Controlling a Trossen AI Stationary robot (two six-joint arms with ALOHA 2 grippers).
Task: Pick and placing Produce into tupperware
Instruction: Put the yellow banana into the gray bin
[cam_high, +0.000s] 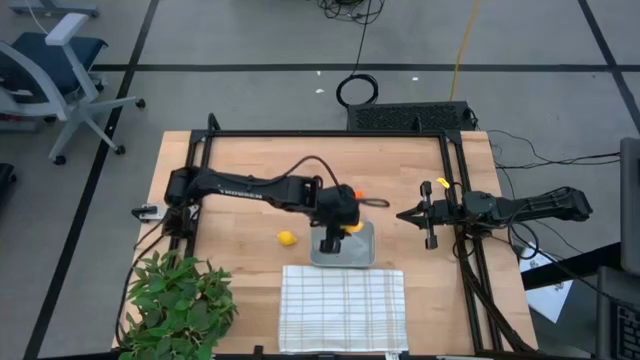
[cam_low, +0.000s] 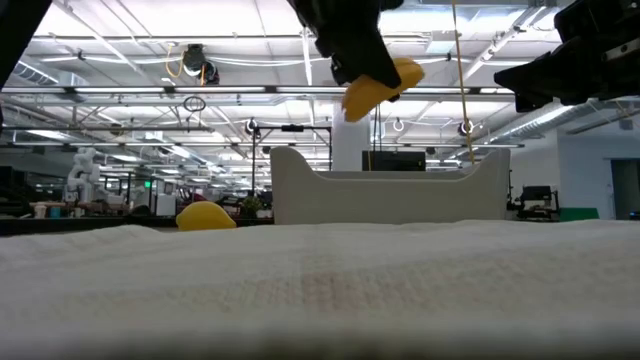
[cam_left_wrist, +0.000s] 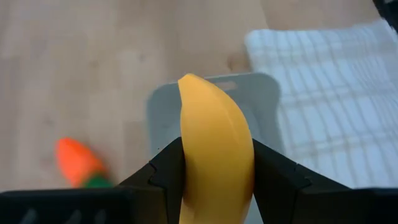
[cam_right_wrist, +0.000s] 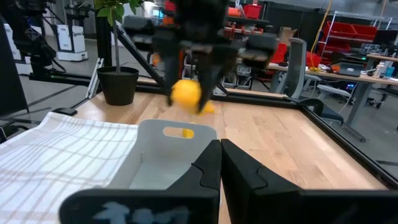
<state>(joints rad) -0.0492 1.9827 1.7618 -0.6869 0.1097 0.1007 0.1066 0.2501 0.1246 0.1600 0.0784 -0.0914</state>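
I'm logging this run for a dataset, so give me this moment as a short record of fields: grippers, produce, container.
left gripper: shut on the banana, held in the air above the tupperware
right gripper: shut, empty, waiting right of the tupperware
round yellow fruit: on the table, left of the tupperware
carrot: on the table, outside the tupperware
tupperware contents: no produce seen inside
checked cloth: flat beside the tupperware

The banana (cam_left_wrist: 214, 155) looks smooth, matt yellow plastic between the left gripper's (cam_left_wrist: 214, 180) matt black fingers (cam_left_wrist: 165, 171), the tupperware (cam_right_wrist: 168, 155) opaque grey plastic, the cloth (cam_high: 343, 307) woven and checked, the table (cam_high: 250, 160) pale, smooth wood.
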